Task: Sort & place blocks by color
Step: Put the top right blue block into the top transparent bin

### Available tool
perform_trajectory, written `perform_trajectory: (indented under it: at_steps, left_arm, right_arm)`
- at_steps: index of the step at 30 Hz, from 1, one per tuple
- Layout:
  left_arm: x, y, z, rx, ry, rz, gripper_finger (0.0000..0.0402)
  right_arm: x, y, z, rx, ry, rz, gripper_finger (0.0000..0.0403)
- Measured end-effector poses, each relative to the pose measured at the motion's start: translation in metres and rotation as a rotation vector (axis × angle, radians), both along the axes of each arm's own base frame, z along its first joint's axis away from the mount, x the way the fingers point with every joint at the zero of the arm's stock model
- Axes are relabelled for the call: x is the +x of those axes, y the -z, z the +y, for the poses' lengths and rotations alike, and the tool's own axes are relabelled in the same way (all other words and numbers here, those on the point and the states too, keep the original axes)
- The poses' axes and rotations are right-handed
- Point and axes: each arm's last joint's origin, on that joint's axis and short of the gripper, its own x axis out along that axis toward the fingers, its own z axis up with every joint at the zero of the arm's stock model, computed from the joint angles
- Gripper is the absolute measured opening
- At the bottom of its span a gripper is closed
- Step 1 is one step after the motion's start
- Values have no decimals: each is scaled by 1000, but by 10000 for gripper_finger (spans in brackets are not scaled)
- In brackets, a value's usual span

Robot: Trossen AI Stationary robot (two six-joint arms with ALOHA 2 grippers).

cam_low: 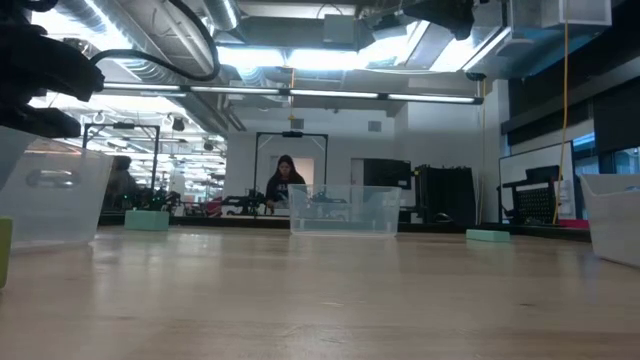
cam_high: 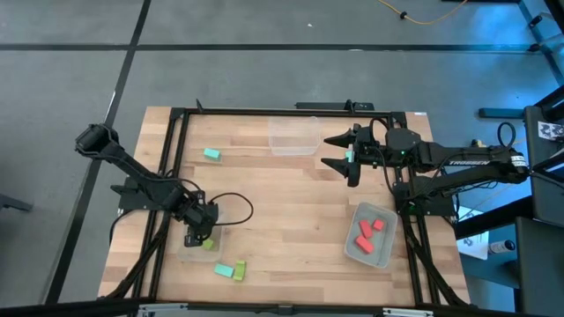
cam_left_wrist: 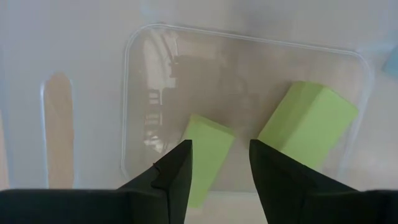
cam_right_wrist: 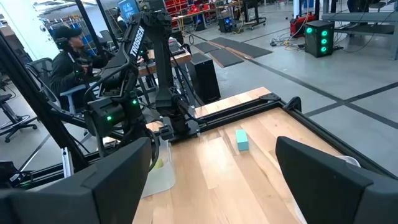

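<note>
- Left gripper [cam_left_wrist: 219, 163] down inside a clear bin [cam_left_wrist: 134, 93] at the table's near-left corner, fingers apart and holding nothing.
- Directly under the gap, a lime block [cam_left_wrist: 208, 155] on the bin floor, long axis running roughly from the wrist outward and canted slightly toward the second lime block [cam_left_wrist: 309, 124] just beside it; not touching either finger, as far as can be told.
- Outside that bin in the high view, a teal block [cam_high: 225, 269] and a lime block [cam_high: 239, 269] side by side, just beyond the left gripper [cam_high: 199, 234] toward the table's front edge; clearly the left arm's reach.
- Lone teal block [cam_high: 211, 154] farther back on the left half, well apart from both arms; long axis roughly across the table.
- Right gripper [cam_high: 339, 152] raised near the empty clear bin [cam_high: 293, 135] at the back, fingers spread wide, empty.
- Red blocks [cam_high: 368, 232] already in the grey tray [cam_high: 352, 246] on the right.
- Likely next: left gripper up out of the bin and over to the near pair.
</note>
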Motion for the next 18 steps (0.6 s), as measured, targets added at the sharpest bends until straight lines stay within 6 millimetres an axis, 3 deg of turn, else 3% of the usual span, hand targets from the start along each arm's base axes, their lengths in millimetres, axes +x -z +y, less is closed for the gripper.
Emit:
perform_trajectory:
  at_steps: [18]
  left_arm:
    - [-1, 0, 0, -9, 4, 13, 152]
  right_arm:
    - [0, 0, 0, 0, 0, 0, 347]
